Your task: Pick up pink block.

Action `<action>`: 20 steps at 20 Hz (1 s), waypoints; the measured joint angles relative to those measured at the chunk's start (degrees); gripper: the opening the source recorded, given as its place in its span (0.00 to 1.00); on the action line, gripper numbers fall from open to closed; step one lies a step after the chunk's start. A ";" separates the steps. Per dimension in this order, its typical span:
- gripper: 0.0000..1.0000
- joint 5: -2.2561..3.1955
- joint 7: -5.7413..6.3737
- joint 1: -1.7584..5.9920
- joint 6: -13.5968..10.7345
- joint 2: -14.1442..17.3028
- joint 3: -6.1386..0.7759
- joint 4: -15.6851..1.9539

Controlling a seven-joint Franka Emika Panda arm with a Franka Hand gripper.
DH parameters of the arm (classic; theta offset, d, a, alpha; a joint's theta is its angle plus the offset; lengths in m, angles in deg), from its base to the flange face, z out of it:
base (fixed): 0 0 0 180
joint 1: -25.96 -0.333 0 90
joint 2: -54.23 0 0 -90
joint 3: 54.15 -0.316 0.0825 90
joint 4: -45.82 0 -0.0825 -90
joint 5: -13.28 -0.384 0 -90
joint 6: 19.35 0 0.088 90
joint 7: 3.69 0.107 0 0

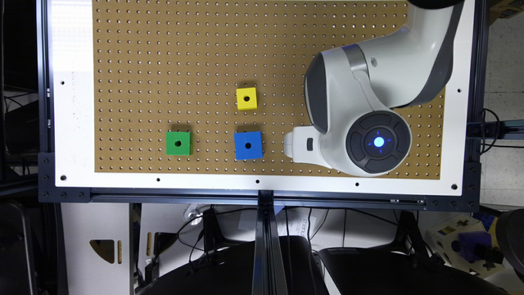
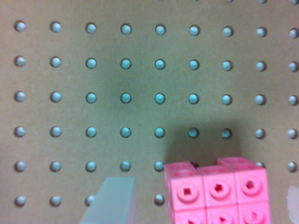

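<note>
The pink block (image 2: 217, 193) lies on the brown pegboard (image 2: 140, 93); it is a small brick with round studs in rows of three. My gripper (image 2: 204, 198) is open and straddles it. One pale finger (image 2: 110, 203) stands apart from the block's side, with a strip of board showing between them. The other finger (image 2: 293, 201) sits just past the block's opposite side. In the exterior view the white hand (image 1: 295, 143) hangs low over the board at the exterior view's right, beside the blue cube (image 1: 248, 145).
A yellow cube (image 1: 247, 98) and a green cube (image 1: 178, 143), each with a centre hole, rest on the pegboard (image 1: 163, 61). The white arm (image 1: 368, 102) covers the board's right part. A white border and dark frame rail (image 1: 262, 196) edge the board.
</note>
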 joint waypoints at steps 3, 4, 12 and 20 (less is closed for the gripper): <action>1.00 0.00 0.00 -0.02 0.46 1.00 0.00 -0.02; 1.00 0.00 0.00 -0.04 0.82 1.54 0.00 -0.07; 1.00 0.00 0.00 -0.41 2.40 3.92 -0.08 -0.35; 1.00 -0.01 0.01 -1.00 2.57 5.43 -0.20 -2.79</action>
